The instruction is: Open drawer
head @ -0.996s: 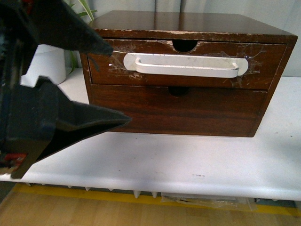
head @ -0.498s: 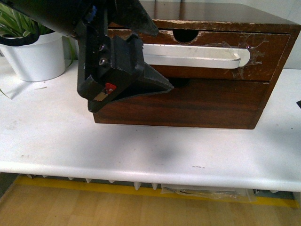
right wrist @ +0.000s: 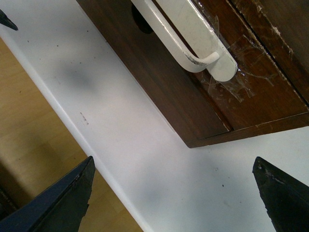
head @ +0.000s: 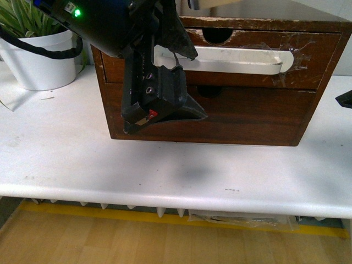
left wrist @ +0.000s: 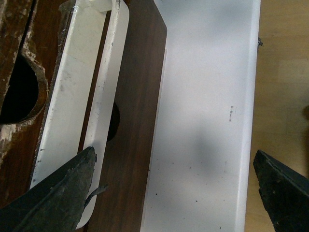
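Observation:
The drawer [head: 308, 74] is the upper one of a dark-brown wooden cabinet, with a long white bar handle [head: 236, 59] under clear tape and a half-round notch [head: 215, 36] in its chipped top edge. It looks closed. My left gripper [head: 198, 85] is open in front of the handle's left end, one finger level with the bar and one below. In the left wrist view the handle [left wrist: 72, 96] lies beside one finger [left wrist: 63, 193]. My right gripper [right wrist: 171, 193] is open and empty over the table, off the handle's right end [right wrist: 193, 34]. Only its fingertip [head: 344, 99] shows in the front view.
The plain lower drawer front [head: 247, 115] sits under the upper one. The cabinet stands on a white table [head: 165, 176] whose front edge is near. A white plant pot [head: 38, 60] stands at the far left.
My left gripper has moved right and in toward the cabinet, from the left foreground to the handle's left end. The right fingertip has come into view at the right edge.

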